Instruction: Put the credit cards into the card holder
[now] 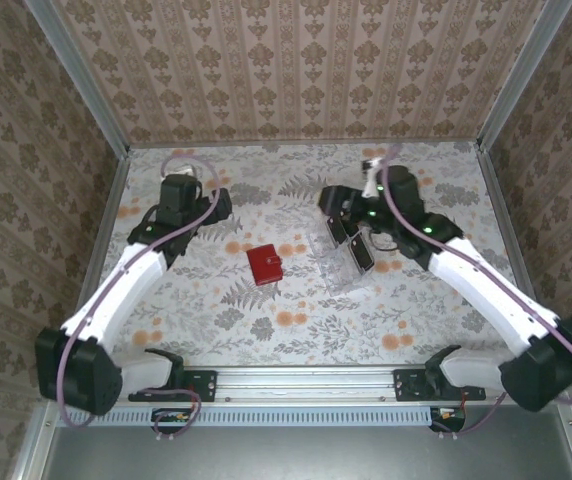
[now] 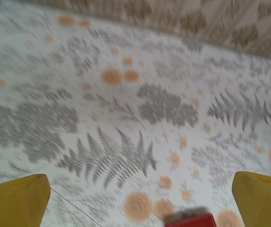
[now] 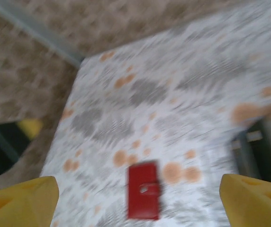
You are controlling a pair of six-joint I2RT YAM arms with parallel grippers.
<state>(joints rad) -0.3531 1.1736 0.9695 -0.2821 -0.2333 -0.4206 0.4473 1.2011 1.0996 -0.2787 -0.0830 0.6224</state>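
Overhead view. The card holder [image 1: 263, 265], a small red wallet, lies closed and flat on the flower-and-fern patterned table [image 1: 216, 320], near the middle and between the two arms. To its right, close by but apart from it, stands a clear plastic tray [image 1: 341, 275]. Dark rectangular credit cards [image 1: 361, 252] stand in the tray's compartments; their exact number cannot be told. The left arm reaches in from the near left, with its wrist over the far left part of the table. The right arm reaches in from the near right, with its wrist above the far end of the tray.

Left wrist view. The left gripper [image 2: 138, 189] has its yellow fingertips [image 2: 14, 201] spread wide at the two lower corners, with nothing between them but patterned table. The top edge of the red wallet shows at the bottom of the frame, nearer the right finger. The view is slightly blurred.

Right wrist view. The right gripper [image 3: 136, 189] likewise has its yellow fingertips [image 3: 254, 198] far apart, and it grips nothing. The closed wallet, its pale clasp facing up, lies on the table beyond and between the fingers. This frame is heavily blurred, and a dark object at the right edge cannot be identified.
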